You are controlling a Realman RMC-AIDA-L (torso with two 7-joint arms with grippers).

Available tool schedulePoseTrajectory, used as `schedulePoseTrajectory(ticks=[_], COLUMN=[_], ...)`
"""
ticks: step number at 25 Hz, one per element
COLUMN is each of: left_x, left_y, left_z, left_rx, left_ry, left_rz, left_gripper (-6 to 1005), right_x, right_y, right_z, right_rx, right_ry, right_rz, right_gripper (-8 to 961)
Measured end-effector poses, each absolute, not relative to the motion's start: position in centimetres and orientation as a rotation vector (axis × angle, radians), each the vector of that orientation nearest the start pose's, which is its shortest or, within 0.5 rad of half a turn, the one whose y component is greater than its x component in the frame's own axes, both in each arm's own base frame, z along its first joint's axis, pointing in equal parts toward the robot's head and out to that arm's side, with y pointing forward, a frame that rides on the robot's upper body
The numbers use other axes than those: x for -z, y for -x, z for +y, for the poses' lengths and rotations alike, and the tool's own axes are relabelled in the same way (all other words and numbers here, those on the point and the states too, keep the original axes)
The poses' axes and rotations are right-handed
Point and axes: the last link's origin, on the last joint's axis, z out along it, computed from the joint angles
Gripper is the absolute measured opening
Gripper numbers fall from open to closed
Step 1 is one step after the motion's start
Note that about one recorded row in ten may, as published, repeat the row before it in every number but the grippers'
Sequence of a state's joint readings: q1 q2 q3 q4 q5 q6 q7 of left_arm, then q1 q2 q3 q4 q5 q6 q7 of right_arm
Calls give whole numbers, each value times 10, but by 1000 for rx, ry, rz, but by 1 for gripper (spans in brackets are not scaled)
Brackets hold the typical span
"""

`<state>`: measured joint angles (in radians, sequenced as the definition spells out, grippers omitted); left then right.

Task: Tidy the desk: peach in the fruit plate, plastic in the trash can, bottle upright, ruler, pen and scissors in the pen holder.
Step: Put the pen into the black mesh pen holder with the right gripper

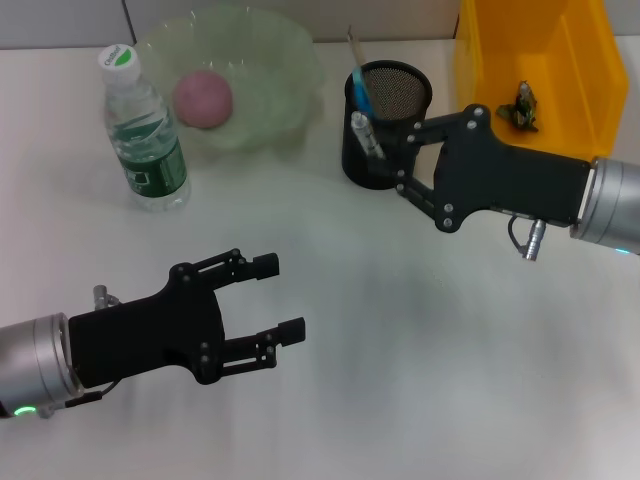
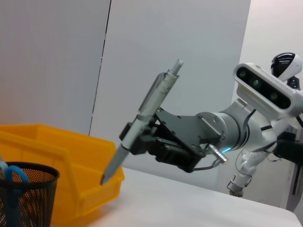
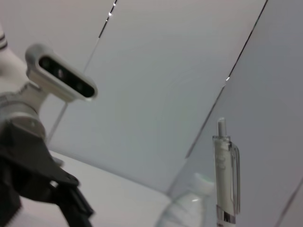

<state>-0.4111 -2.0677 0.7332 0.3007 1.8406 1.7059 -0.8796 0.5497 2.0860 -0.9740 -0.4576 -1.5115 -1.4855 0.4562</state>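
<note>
Fingers of the right gripper [image 1: 385, 150] are closed on the pen [image 2: 142, 122], held tip down and tilted, at the near rim of the pen holder [image 1: 386, 125]. Judgement: the step in hand is pen delivery; the tip should be brought over the mesh mouth and the barrel stood nearer upright before release, since a tilted drop may catch the rim. Blue-handled scissors [image 1: 360, 88] and what appears to be the ruler already occupy the holder's left side, so open room lies on the right side. The yellow bin [image 1: 480, 50] stands just beside the holder, limiting travel that way. The left gripper [image 1: 278, 298] hovers with fingers spread and empty over bare desk [image 1: 420, 380], well apart. Peach [image 1: 203, 98] lies in the fruit plate [image 1: 290, 55]; bottle [image 1: 145, 130] upright.
</note>
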Motion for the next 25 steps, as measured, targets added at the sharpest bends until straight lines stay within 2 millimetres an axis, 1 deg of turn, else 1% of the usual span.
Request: schedulePoseTrajectory(ticks=[5,8,19,25], left_x=[41,41,42,42], left_y=[280,280,280,280], left_z=[249,250,249,249], left_rx=[1057,1059,1060,1060], left_ry=[2715,2713,2711,2711], left_rz=[-411,-411,-417,-418], left_gripper=[782,783,783,784], right_x=[35,38,40,37], right_y=[-228,-231,-231,-232], right_z=[332,331,330,332], right_rx=[-751,-714,-709,-683], right_ry=[2352,2310,2288,2247], right_rz=[-557,-601,-638,-661], right_gripper=[131,130,131,131])
